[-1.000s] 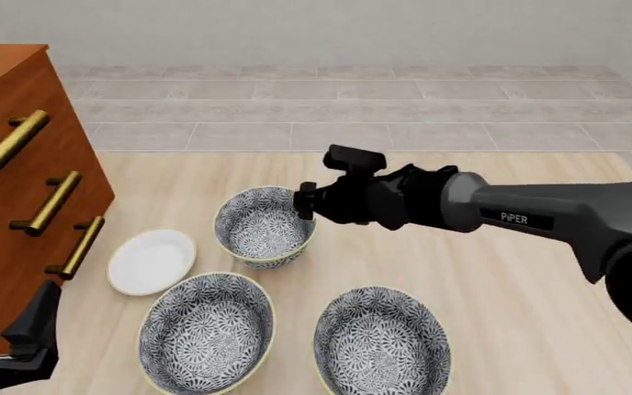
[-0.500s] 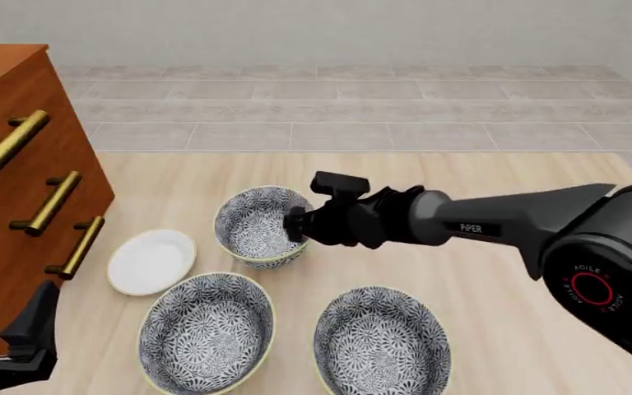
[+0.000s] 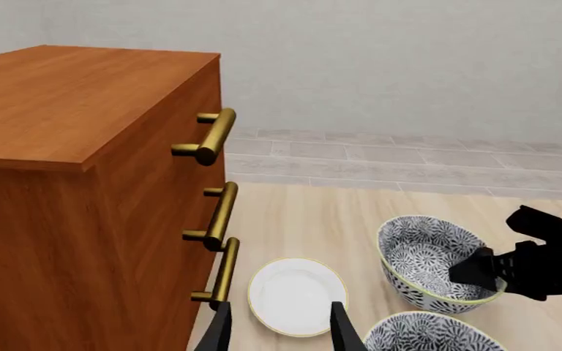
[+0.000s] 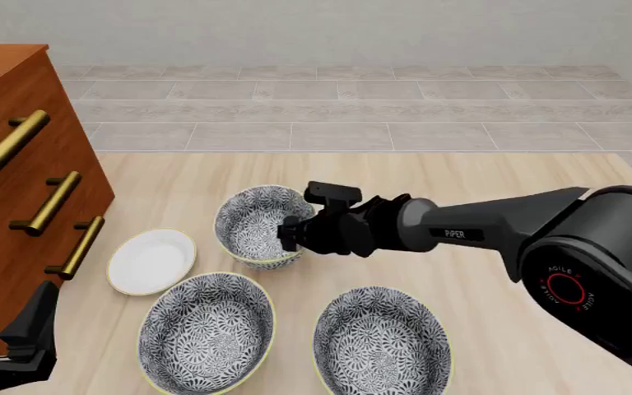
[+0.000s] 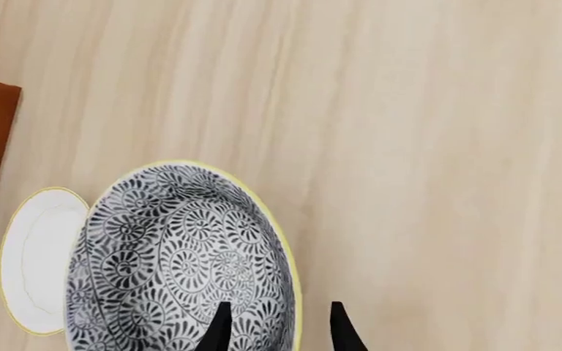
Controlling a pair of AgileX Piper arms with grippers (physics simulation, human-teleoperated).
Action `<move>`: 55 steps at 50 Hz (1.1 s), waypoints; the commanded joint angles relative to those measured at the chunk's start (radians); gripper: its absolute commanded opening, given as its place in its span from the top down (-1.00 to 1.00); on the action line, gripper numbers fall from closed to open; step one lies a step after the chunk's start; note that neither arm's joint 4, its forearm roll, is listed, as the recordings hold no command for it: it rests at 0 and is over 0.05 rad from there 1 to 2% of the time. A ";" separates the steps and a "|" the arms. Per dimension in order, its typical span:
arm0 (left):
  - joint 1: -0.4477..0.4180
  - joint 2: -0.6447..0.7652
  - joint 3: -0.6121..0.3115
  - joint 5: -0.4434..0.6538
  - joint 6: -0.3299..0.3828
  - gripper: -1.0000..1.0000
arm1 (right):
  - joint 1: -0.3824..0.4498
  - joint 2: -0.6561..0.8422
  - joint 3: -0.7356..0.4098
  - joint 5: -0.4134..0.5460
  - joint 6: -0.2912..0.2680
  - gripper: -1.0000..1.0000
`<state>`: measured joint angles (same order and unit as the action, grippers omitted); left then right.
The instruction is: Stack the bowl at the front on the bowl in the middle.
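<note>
R gripper (image 4: 290, 234) straddles the right-hand rim of the grey-and-white floral deep bowl at the far side: 1 finger inside, 1 outside, jaws apart (not clamped yet). The matching floral bowl in the middle (image 4: 206, 329) sits just beside it, back toward the arms.

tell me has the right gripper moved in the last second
Yes. In the front view the right gripper has come down and leftward, closing on the near-right rim of the far bowl, which has stayed put.

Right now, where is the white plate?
In the front view the plate lies on the table's left, beside the dresser, left of the bowls.
</note>
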<state>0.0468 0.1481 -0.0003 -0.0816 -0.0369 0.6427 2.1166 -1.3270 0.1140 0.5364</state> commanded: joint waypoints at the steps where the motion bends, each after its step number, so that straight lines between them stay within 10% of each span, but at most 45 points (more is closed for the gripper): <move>1: 0.002 -0.005 0.000 0.003 -0.002 -1.00 | 0.000 0.008 -0.008 0.003 0.002 1.00; 55: -0.014 -0.010 0.000 0.009 0.020 -1.00 | -0.065 -0.217 -0.065 0.099 -0.095 1.00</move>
<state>0.0378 0.1505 -0.0002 -0.0810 -0.0337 0.5715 1.9380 -1.3814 0.1945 0.4537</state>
